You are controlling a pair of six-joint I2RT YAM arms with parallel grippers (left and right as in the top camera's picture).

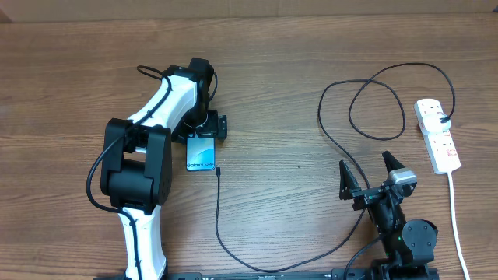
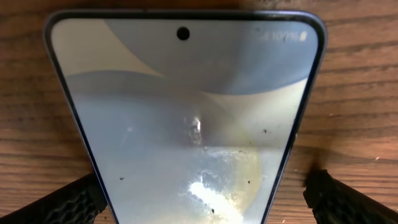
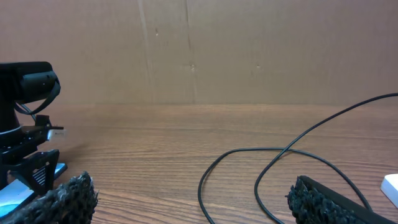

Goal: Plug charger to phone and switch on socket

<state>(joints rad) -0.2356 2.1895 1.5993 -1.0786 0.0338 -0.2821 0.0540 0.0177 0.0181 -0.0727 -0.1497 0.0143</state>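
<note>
Looking down, you've got the L gripper (image 1: 205,131) over the far end of the phone (image 1: 201,154), jaws released, one finger each side. Phone lies flat, screen up, on the table (image 1: 280,70). Charger (image 1: 216,210) tip sits just beside its near-right corner, unplugged. R gripper (image 1: 364,162) gapes wide, empty. Socket (image 1: 437,136) far right.

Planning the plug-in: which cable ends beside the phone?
The thin black cable; its tip lies by the slim blue-screened phone. The thick white cord runs from the white power strip.
</note>
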